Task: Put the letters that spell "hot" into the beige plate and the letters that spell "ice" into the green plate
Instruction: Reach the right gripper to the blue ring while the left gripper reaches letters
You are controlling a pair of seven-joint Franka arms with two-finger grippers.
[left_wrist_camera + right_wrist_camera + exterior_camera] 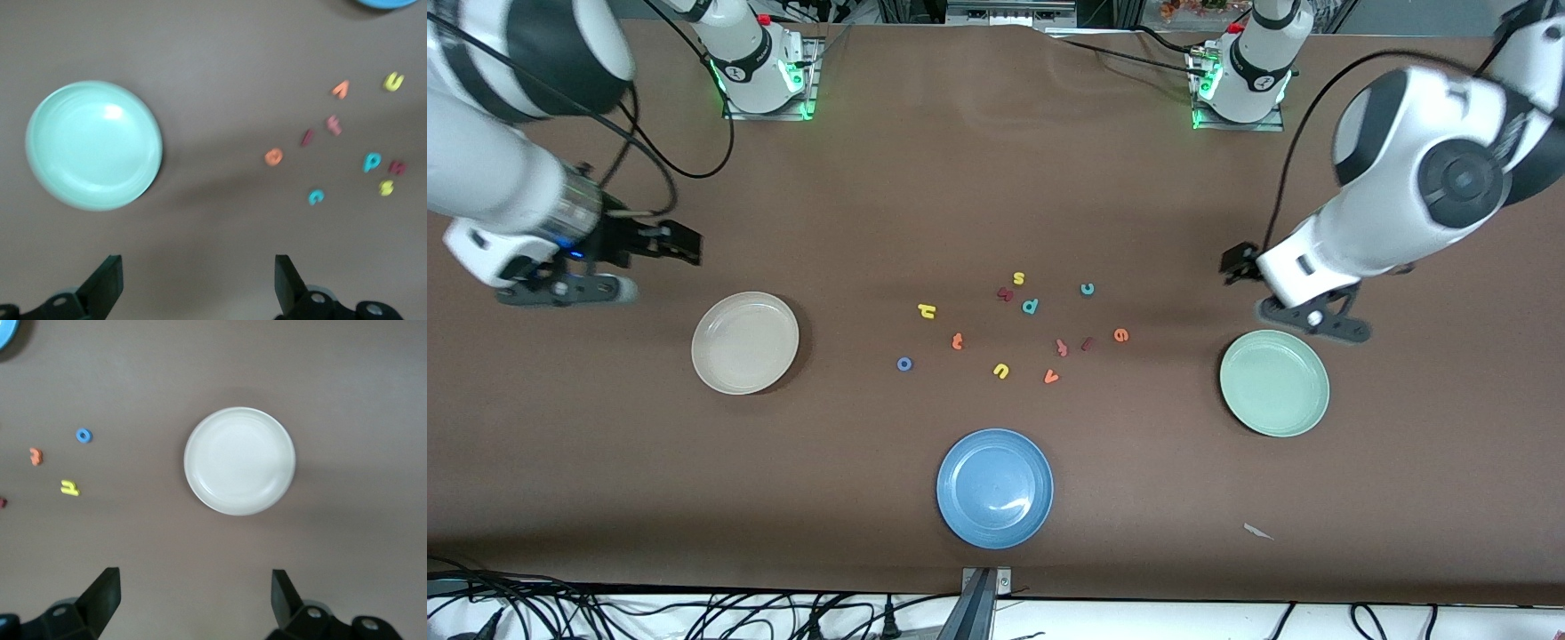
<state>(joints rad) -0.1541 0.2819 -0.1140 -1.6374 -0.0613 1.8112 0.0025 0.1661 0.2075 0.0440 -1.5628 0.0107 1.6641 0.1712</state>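
The beige plate (745, 342) (239, 461) lies toward the right arm's end of the table and the green plate (1274, 383) (93, 145) toward the left arm's end. Both hold nothing. Between them are scattered the yellow h (927, 310) (70, 488), blue o (904, 364) (83, 435), orange t (958, 340) (36, 456), dark red i (1087, 343) (307, 137), teal c (1088, 289) (316, 196) and orange e (1121, 334) (273, 157). My right gripper (683, 244) (197, 597) hangs open over bare table beside the beige plate. My left gripper (1236, 262) (198, 280) hangs open beside the green plate.
A blue plate (995, 488) sits nearer the front camera than the letters. Mixed in with them are a yellow u (1000, 371), orange v (1051, 377), teal p (1030, 306), yellow s (1018, 279) and two reddish letters (1062, 347). A paper scrap (1258, 532) lies near the front edge.
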